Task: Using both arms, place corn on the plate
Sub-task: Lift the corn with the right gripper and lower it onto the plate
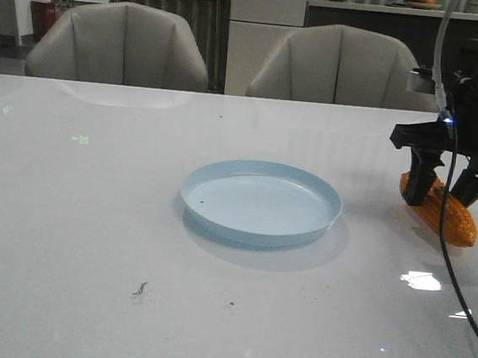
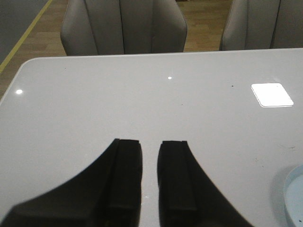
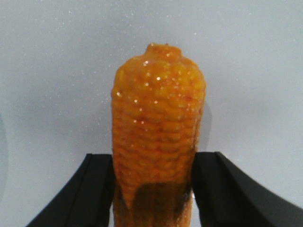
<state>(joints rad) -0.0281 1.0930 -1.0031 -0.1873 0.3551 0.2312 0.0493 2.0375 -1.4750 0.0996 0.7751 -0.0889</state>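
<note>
The orange corn [image 1: 441,209] lies on the white table at the right, to the right of the pale blue plate [image 1: 260,202]. My right gripper [image 1: 448,184] comes down over it, one black finger on each side of the cob. In the right wrist view the corn [image 3: 157,137] fills the gap between the fingers [image 3: 97,189], which touch both its sides; its tapered end points away from the wrist. My left gripper [image 2: 150,142] hovers over bare table, empty, with a narrow gap between its fingers. The plate's rim [image 2: 294,198] shows at that view's edge.
Two grey chairs [image 1: 121,45] stand behind the table's far edge. A dark cable [image 1: 454,276] trails from the right arm down toward the front right. Small dark specks [image 1: 139,289] lie on the table in front of the plate.
</note>
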